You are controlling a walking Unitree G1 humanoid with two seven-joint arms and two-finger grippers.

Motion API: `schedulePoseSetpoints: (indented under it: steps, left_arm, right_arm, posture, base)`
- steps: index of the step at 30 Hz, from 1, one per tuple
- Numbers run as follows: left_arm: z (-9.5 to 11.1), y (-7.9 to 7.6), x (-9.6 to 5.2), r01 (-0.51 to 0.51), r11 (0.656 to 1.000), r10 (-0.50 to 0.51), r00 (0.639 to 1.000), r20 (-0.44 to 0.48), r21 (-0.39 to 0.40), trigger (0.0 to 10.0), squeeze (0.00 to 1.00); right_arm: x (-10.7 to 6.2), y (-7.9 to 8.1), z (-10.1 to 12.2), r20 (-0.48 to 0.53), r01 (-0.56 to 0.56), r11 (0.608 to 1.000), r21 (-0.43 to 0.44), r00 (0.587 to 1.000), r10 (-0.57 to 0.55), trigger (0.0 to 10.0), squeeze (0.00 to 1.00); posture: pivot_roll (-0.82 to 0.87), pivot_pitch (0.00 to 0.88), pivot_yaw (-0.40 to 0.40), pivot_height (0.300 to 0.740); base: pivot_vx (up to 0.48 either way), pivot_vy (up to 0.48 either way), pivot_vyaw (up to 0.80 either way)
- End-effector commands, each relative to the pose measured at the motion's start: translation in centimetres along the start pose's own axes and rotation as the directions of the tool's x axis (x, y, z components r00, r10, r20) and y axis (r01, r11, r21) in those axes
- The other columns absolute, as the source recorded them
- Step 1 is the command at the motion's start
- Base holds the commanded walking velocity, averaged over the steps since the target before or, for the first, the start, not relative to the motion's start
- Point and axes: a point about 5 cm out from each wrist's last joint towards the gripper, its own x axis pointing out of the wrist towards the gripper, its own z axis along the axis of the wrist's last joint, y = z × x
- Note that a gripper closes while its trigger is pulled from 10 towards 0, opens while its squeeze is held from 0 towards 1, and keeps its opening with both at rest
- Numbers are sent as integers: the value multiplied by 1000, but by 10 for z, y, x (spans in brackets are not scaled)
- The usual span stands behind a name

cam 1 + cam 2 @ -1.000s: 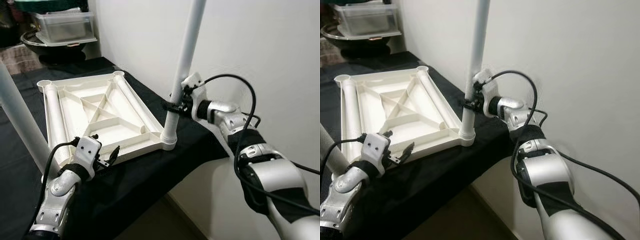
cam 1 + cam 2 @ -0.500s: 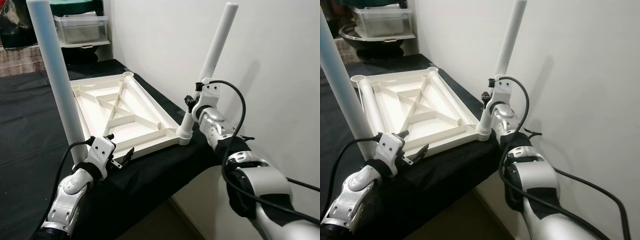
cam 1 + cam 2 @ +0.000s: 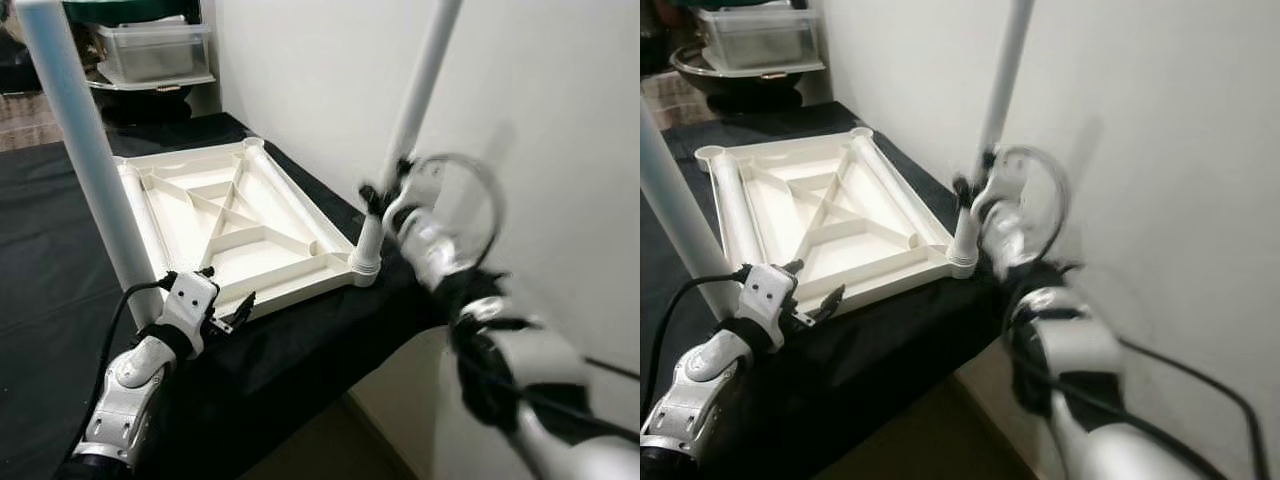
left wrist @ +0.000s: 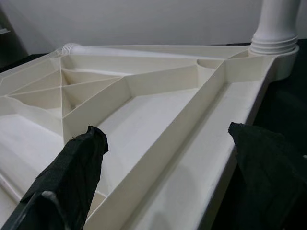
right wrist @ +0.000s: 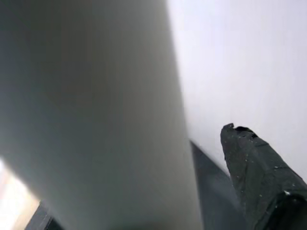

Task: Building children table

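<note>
Table top point(image 3: 235, 225) lies upside down on the black tabletop point(image 3: 50, 230). Right gripper point(image 3: 385, 197), blurred, sits at the near-right leg point(image 3: 410, 130), jaws' grip unreadable. Left gripper point(image 3: 232, 313), jaws spread, straddles the near rim. That leg leans; push crooked and it may jam or pop out.
</note>
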Motion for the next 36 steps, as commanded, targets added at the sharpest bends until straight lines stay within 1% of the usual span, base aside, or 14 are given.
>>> schedulePoseSetpoints:
  steps: [1, 3, 10, 11, 12, 17, 21, 23, 24, 29, 30, 32, 33, 36]
  left_arm:
    - [-3, 8, -3, -34, 999, 35, 999, -20, 19, 10000, 0]
    - [-2, 6, -2, -25, 1000, 25, 1000, -15, 9, 10000, 0]
    - [-2, 6, -2, -22, 1000, 22, 1000, -13, 5, 10000, 0]
    - [-1, 7, -3, -24, 1000, 24, 1000, -13, 5, 10000, 0]
    - [-1, 8, -3, -27, 1000, 27, 1000, -13, 6, 10000, 0]
    - [-3, 7, -7, -29, 1000, 29, 999, -18, 5, 10000, 0]
    - [-3, 7, -8, -28, 1000, 28, 999, -20, 3, 10000, 0]
    - [-3, 7, -7, -28, 1000, 28, 999, -20, 2, 10000, 0]
    - [-3, 6, -6, -26, 1000, 26, 999, -19, 0, 10000, 0]
    - [-4, 4, -6, -16, 1000, 16, 1000, -20, -3, 10000, 0]
    - [-4, 5, -6, -14, 1000, 14, 1000, -21, -2, 10000, 0]
    - [-4, 5, -6, -13, 1000, 13, 1000, -22, -1, 10000, 0]
    - [-3, 6, -5, -14, 1000, 14, 1000, -21, 0, 10000, 0]
    - [-3, 7, -5, -16, 1000, 16, 1000, -21, 0, 10000, 0]
  right_arm:
    - [-2, 4, -2, -9, -147, 989, 1, 989, 147, 10000, 0]
    - [-11, 14, -12, -84, -457, 882, -120, 889, 449, 10000, 0]
    - [-14, 20, -34, -216, -528, 834, -159, 843, 492, 10000, 0]
    - [-12, 23, -46, -267, -514, 842, -164, 845, 464, 2745, 0]
    - [-9, 24, -55, -294, -444, 880, -168, 875, 385, 0, 0]
    - [-6, 4, -66, -285, -18, 970, -242, 957, -54, 0, 0]
    - [-10, -15, -64, -236, 220, 946, -238, 932, -276, 0, 0]
    - [-19, -33, -67, -203, 395, 885, -246, 872, -446, 0, 0]
    - [-29, -47, -77, -194, 538, 809, -238, 790, -582, 10000, 0]
    - [-28, -35, -88, -204, 508, 840, -193, 816, -540, 10000, 0]
    - [-25, -31, -84, -185, 490, 855, -172, 836, -516, 10000, 192]
    - [-23, -28, -81, -170, 483, 861, -161, 846, -506, 10000, 192]
    - [-20, -26, -72, -123, 472, 869, -149, 863, -490, 10000, 1000]
    - [-17, -25, -62, -88, 455, 880, -132, 879, -468, 10000, 1000]
  posture:
    - [24, 0, -114, 740]
    - [33, 0, -117, 740]
    - [38, 0, -120, 740]
    - [43, 0, -123, 740]
    - [49, 0, -127, 740]
    - [46, 0, -125, 740]
    - [38, 0, -123, 740]
    - [37, 0, -122, 740]
    - [36, 0, -116, 740]
    - [25, 0, -105, 740]
    - [24, 0, -104, 740]
    - [24, 0, -104, 740]
    - [25, 0, -106, 740]
    - [24, 0, -106, 740]
  base:
    - [0, 0, 0]
    - [0, 0, 0]
    - [0, 0, 0]
    - [0, 0, 0]
    - [0, 0, 0]
    - [0, 0, 0]
    - [0, 0, 0]
    - [0, 0, 0]
    - [0, 0, 0]
    - [0, 0, 0]
    - [0, 0, 0]
    - [0, 0, 0]
    - [0, 0, 0]
    - [0, 0, 0]
